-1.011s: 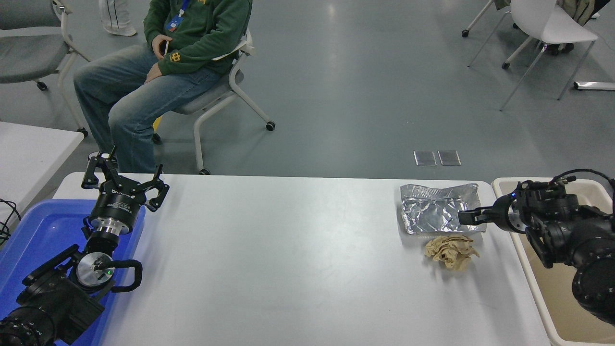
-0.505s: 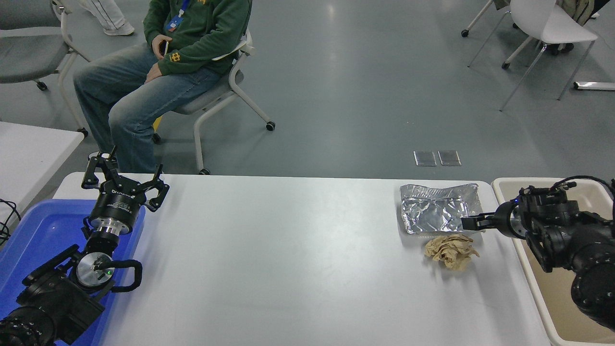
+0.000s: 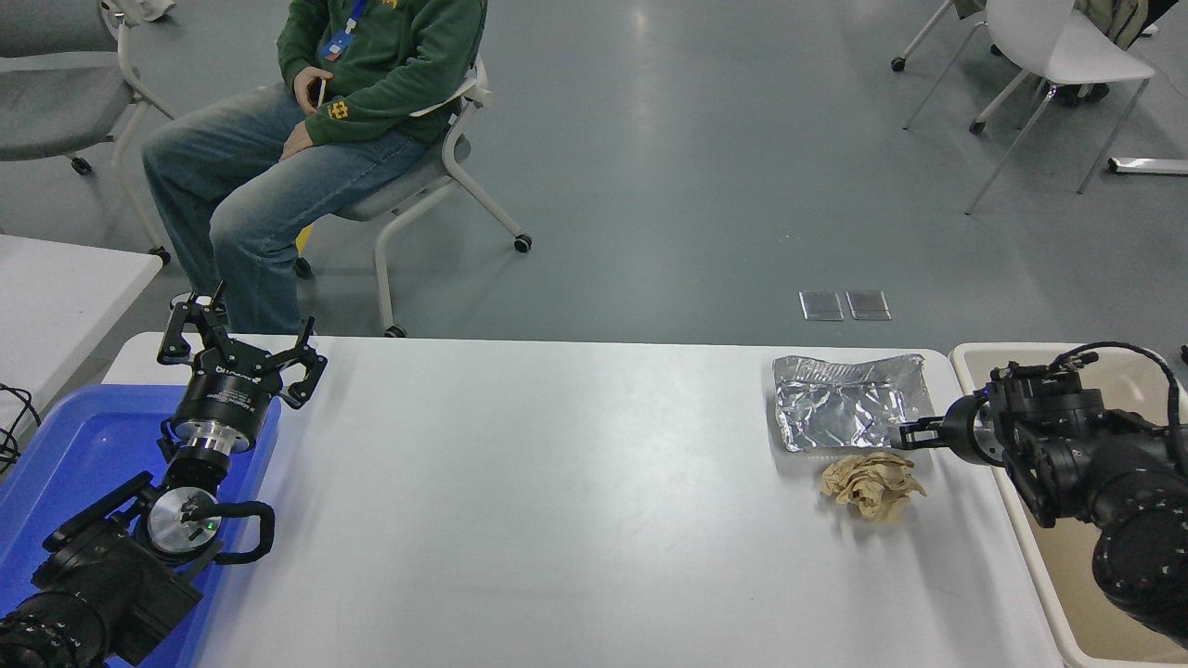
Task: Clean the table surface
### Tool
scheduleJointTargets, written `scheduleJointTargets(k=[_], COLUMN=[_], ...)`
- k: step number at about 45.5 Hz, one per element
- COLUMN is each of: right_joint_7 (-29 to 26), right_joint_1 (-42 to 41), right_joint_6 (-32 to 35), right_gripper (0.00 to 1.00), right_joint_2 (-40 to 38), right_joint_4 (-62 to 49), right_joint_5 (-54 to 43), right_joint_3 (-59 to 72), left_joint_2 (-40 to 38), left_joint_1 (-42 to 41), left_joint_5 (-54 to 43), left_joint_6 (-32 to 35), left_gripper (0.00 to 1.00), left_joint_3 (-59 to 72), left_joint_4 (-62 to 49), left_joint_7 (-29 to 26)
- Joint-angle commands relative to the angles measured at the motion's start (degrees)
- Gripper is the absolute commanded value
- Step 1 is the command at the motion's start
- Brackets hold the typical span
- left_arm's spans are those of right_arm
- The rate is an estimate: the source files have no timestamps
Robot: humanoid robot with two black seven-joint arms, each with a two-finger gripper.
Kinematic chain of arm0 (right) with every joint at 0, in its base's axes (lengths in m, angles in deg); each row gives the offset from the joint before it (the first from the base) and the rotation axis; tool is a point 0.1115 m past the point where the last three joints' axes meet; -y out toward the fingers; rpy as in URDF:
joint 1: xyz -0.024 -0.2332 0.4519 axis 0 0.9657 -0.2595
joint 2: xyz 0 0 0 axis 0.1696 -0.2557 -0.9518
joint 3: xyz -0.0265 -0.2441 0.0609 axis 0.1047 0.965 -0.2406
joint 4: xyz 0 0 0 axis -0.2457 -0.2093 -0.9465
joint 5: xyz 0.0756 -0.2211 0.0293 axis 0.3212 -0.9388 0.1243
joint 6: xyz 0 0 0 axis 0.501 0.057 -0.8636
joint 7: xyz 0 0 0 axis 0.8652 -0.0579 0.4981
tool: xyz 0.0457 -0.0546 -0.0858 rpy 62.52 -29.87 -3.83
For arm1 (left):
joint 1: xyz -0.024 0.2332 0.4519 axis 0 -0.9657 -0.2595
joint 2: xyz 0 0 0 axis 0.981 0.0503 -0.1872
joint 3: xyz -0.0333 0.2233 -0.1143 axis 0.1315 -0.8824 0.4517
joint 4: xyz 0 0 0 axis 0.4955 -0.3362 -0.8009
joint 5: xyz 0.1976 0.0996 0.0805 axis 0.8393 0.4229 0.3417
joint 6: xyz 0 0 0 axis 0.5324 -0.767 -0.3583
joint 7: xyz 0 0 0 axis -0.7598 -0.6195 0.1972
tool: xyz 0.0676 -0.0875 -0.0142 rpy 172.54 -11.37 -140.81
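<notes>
The table surface (image 3: 557, 501) is a wide white tabletop. A crumpled sheet of silver foil (image 3: 849, 404) lies flat near its far right corner. A crumpled ball of brown paper (image 3: 872, 484) lies just in front of the foil. My right gripper (image 3: 898, 434) reaches in from the right, low over the table, with its tips at the foil's lower right edge, just above the paper ball. Its fingers look closed together; I cannot tell whether they pinch the foil. My left gripper (image 3: 239, 357) is parked open at the lower left.
A beige bin (image 3: 1067, 575) stands against the table's right end, under my right arm. A blue tray (image 3: 74, 455) lies at the left under my left arm. A person (image 3: 306, 121) sits on a chair beyond the far edge. A smaller white table (image 3: 56, 297) stands at the left.
My right gripper has dropped lower and drawn slightly back to the right, from over the foil to its lower right edge. The foil, the paper ball and the left arm have not moved.
</notes>
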Motion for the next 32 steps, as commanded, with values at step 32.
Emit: scheduleJointTargets(k=[32], right_joint_7=[0.8], right_joint_1=[-1.3], right_joint_6=[6.1], right_gripper=[0.0], right_joint_2=[0.2], right_joint_4=[-0.2], right_joint_5=[0.3], right_joint_3=[-0.7], left_joint_2=[0.0], left_joint_1=[0.0], left_joint_5=[0.0], left_joint_6=[0.0], left_gripper=[1.0], left_joint_3=[0.0], left_joint_4=[0.0], left_joint_7=[0.0])
